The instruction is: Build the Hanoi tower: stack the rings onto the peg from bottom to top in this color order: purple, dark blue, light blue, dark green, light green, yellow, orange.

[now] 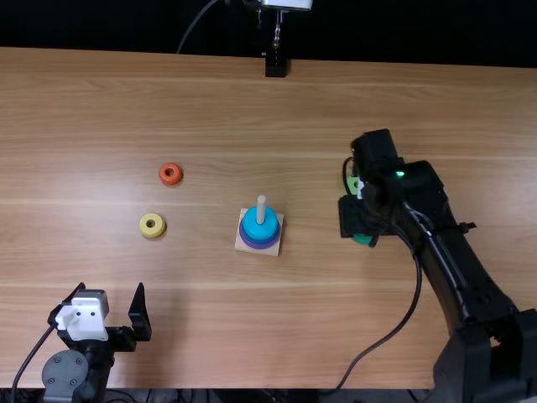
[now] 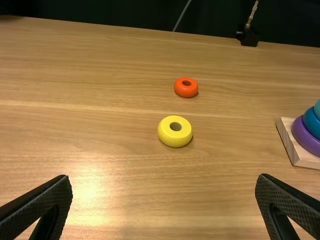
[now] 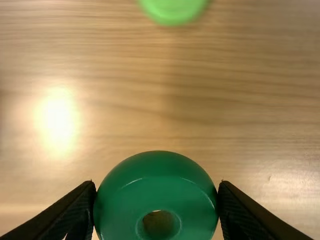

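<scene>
In the top view my left gripper [image 1: 114,311] is at the lower left; in the left wrist view the left gripper [image 2: 165,205] stands open and empty. My right gripper [image 1: 366,238] is right of the peg base [image 1: 243,244]; in the right wrist view the right gripper [image 3: 157,210] is shut on the dark green ring [image 3: 157,175]. Around the peg [image 1: 261,210] sit a purple ring [image 1: 259,243], a dark blue one above it, and a light blue ring [image 1: 259,223] on top. The light green ring [image 3: 172,9] lies beyond the dark green one. Yellow [image 2: 174,132] and orange [image 2: 186,87] rings lie apart.
The wooden table [image 1: 277,336] has its far edge before a dark background. A black stand [image 1: 275,64] with a metal rod stands at that edge. A cable [image 1: 383,339] hangs along the right arm.
</scene>
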